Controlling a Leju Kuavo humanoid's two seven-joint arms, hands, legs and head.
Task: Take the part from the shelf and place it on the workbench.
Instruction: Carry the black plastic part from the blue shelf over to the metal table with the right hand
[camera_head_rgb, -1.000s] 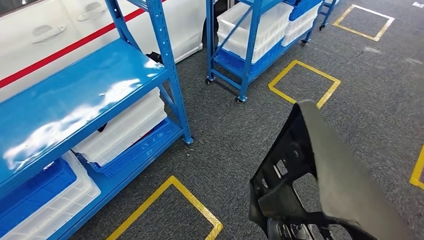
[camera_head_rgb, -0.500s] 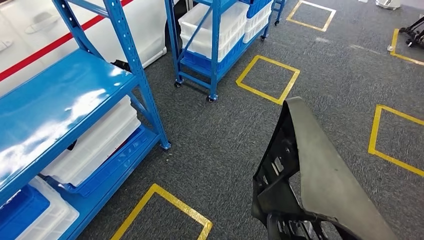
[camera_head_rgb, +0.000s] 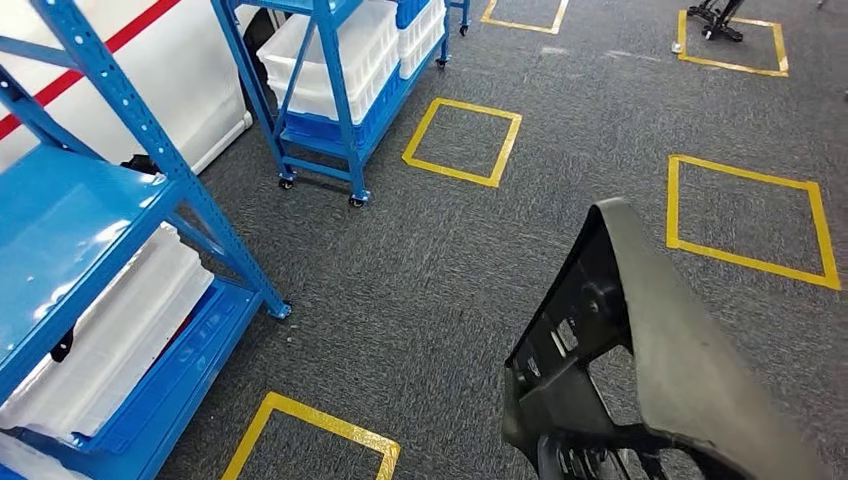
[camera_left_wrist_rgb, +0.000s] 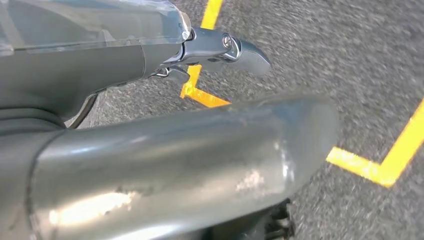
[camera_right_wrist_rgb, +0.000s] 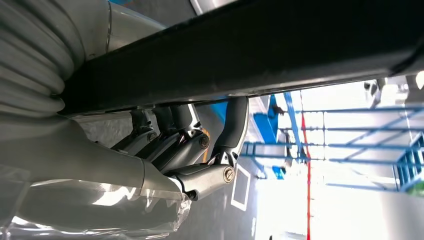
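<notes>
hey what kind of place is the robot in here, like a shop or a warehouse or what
Most likely a factory or warehouse floor: blue steel shelving loaded with white crates, yellow taped squares marking the grey carpet, and a black moulded part being carried in the right hand.

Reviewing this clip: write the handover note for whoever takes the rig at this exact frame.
Right hand: fingers curled up against the underside of the black part; it appears to grip it.
Left hand: over the grey carpet, nothing visibly in it; whether the fingers are apart is unclear.
Part: off the blue shelf, carried low in front of the body, over the floor.
Done: part taken from the shelf.
Left: reach the workbench and set the part down on it.
</notes>
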